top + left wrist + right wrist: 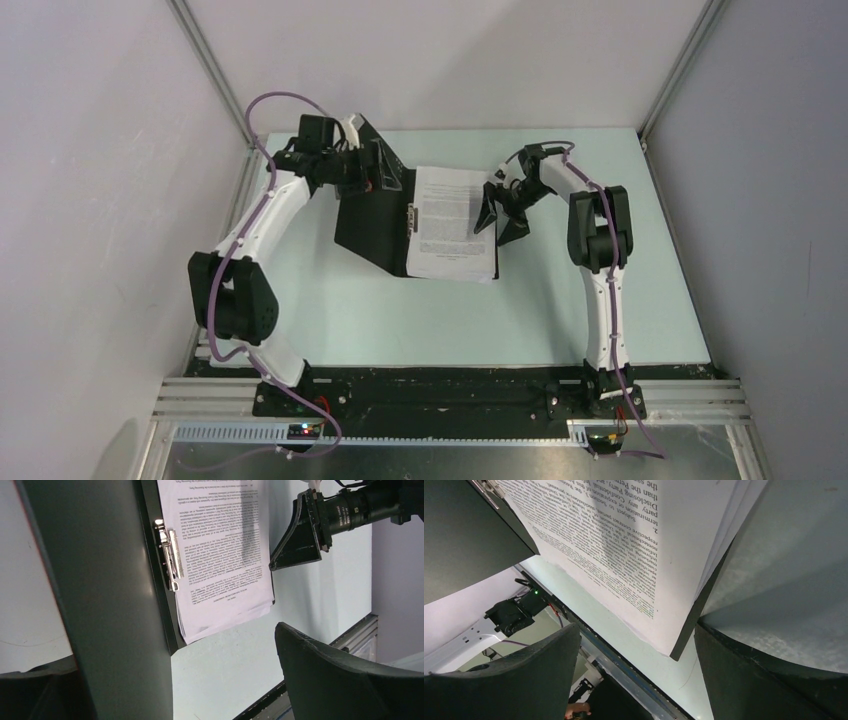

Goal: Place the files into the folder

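Note:
The folder (370, 228) lies open in the middle of the table, black inside, with a metal spine clip (412, 218). The files (455, 225) lie as a stack on its right half, beside the clip. The folder's left cover stands raised and tilted. My left gripper (372, 165) is open around it: in the left wrist view the cover (110, 605) stands next to one finger, with a wide gap to the other finger (350, 680). My right gripper (497, 222) is open at the files' right edge. The right wrist view shows the files (614, 545) and the folder's black corner (689, 630) between its fingers.
White enclosure walls stand on three sides of the pale green table (450, 320). A black base strip and aluminium rails (450, 400) run along the near edge. The left wrist view shows the right gripper (295, 540) beside the files (220, 545).

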`<state>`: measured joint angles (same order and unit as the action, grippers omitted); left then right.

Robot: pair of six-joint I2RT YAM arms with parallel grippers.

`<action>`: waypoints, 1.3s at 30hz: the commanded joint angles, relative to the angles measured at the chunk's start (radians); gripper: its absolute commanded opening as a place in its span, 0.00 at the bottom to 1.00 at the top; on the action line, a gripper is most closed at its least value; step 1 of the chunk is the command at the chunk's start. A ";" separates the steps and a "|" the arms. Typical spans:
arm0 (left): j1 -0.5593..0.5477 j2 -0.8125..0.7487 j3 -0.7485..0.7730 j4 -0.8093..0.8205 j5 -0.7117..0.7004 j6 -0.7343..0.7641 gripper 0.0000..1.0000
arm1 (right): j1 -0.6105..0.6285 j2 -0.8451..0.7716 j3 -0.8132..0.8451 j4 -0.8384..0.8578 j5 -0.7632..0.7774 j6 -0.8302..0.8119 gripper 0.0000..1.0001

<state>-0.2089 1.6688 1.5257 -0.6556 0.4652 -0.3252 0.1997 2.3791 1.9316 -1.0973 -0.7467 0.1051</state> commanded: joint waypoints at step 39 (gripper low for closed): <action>0.233 -0.184 0.011 -0.117 0.007 -0.142 1.00 | 0.019 0.002 0.043 0.011 0.010 -0.026 0.88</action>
<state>-0.0246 1.5635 1.5307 -0.7544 0.4438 -0.4706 0.2188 2.3791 1.9362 -1.0790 -0.7498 0.0959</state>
